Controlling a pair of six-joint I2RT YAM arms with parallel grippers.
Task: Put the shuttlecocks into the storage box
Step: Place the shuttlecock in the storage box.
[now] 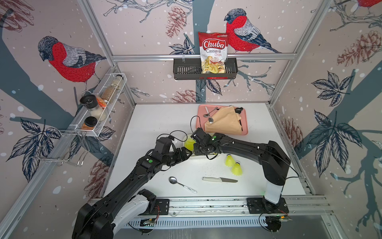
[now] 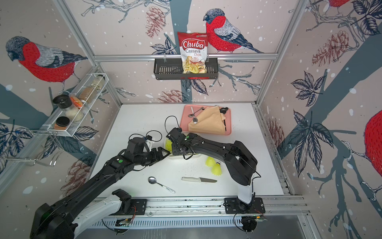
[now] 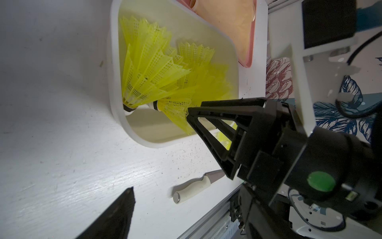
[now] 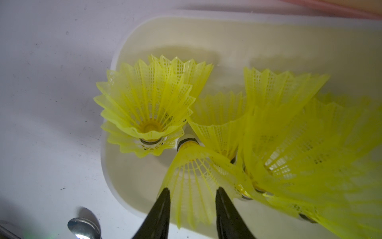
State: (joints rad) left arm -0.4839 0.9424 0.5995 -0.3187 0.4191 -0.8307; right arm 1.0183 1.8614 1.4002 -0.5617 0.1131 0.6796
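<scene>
The white storage box (image 4: 107,165) holds several neon yellow shuttlecocks (image 4: 153,107); in both top views the arms hide most of it (image 1: 184,138). My right gripper (image 4: 192,191) hangs over the box's near end, shut on the skirt of one shuttlecock (image 4: 192,169), whose white tip points down into the box. The left wrist view shows that same grip (image 3: 175,107). Two more shuttlecocks (image 1: 229,160) (image 1: 237,169) stand on the table right of the box. My left gripper (image 1: 187,154) is open and holds nothing, just left of the box; both fingers show in its wrist view.
A white-handled knife (image 1: 219,179) and a spoon (image 1: 182,184) lie on the table in front of the box. Behind it sits a pink tray (image 1: 245,124) with a tan cloth and spoons. A black basket (image 1: 186,70) with a chips bag hangs on the back wall, a wire spice rack (image 1: 99,115) on the left.
</scene>
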